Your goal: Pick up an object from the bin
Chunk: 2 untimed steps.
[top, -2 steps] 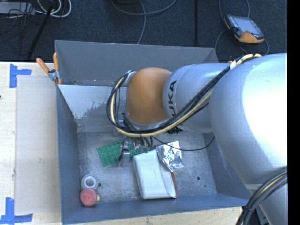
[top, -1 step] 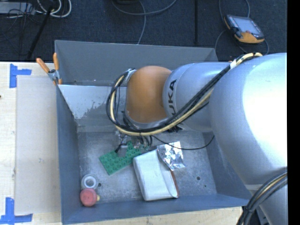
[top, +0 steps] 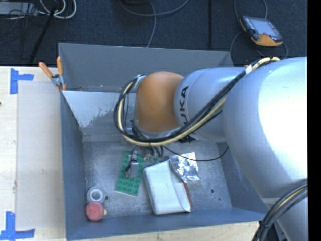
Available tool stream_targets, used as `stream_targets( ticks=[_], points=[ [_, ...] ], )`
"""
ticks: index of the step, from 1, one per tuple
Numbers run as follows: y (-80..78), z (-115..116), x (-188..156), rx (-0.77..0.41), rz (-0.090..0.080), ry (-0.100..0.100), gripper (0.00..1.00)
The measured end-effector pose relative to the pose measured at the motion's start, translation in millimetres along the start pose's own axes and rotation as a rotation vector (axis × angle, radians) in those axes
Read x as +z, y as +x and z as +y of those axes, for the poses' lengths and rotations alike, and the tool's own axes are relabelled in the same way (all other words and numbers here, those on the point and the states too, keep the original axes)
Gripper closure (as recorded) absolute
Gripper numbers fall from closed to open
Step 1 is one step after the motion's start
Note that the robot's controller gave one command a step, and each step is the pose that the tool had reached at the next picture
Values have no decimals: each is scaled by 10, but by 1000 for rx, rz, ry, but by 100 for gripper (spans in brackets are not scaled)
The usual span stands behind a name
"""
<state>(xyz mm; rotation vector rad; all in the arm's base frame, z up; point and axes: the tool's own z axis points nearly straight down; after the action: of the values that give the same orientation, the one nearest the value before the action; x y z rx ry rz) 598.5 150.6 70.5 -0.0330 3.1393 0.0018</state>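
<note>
Directly beneath the gripper [top: 132,163], mid-floor of the bin [top: 73,159]: green studded building plate [top: 128,183], long axis running toward the near wall, white pad [top: 163,187] just beside; gripper opening cannot be told.

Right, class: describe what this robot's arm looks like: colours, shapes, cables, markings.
The arm is thick, rounded and silver-grey, with black lettering near its wrist. A smooth orange dome-shaped cover caps the wrist. Yellow and black cables run along the arm and loop beside the cover.
</note>
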Motion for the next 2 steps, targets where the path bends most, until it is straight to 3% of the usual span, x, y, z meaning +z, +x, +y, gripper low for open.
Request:
stream_targets(
  ticks=[1, 2],
  points=[
    [352, -632, 4, 20, 4, 3, 0],
    [335, -606, -13, 18, -1, 0, 100]
  ],
)
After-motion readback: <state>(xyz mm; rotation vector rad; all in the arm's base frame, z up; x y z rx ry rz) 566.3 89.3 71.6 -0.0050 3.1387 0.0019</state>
